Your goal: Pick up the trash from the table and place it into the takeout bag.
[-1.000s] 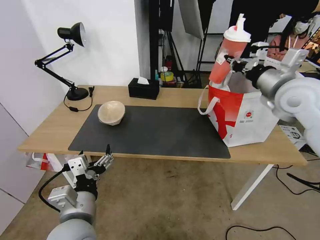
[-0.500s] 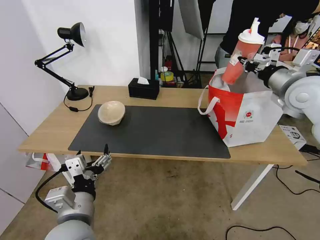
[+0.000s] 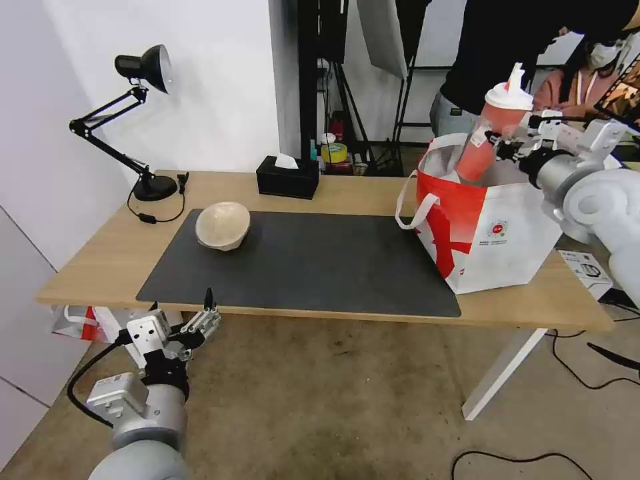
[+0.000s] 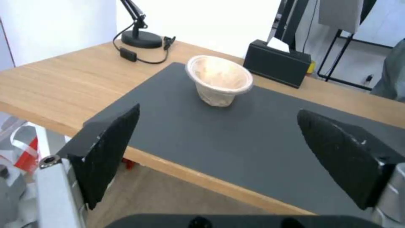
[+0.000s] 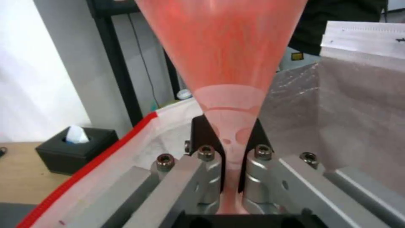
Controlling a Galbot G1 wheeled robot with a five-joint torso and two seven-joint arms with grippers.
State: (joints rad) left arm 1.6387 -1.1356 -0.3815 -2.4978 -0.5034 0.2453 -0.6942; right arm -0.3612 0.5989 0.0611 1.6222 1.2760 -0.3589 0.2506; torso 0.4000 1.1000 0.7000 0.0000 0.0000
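Note:
A red drink cup (image 3: 492, 137) with a white domed lid hangs tilted over the open takeout bag (image 3: 497, 230), its base dipping below the bag's rim. My right gripper (image 3: 499, 145) is shut on the cup's side. In the right wrist view the cup (image 5: 227, 63) sits clamped between the fingers (image 5: 202, 134), with the silver foil lining (image 5: 358, 104) behind. A beige bowl (image 3: 223, 225) lies on the dark mat (image 3: 320, 267) at the table's left. My left gripper (image 3: 200, 323) hangs open in front of the table's edge, facing the bowl (image 4: 219, 79).
A black tissue box (image 3: 288, 177) and a black desk lamp (image 3: 143, 127) stand along the back of the table (image 3: 100, 263). A small red-and-white plastic bag (image 3: 80, 320) lies under the table's left end. Stands and a person are behind the takeout bag.
My right gripper has carried the red cup to the right and down, from above the bag's left rim into its mouth. The left gripper has shifted slightly.

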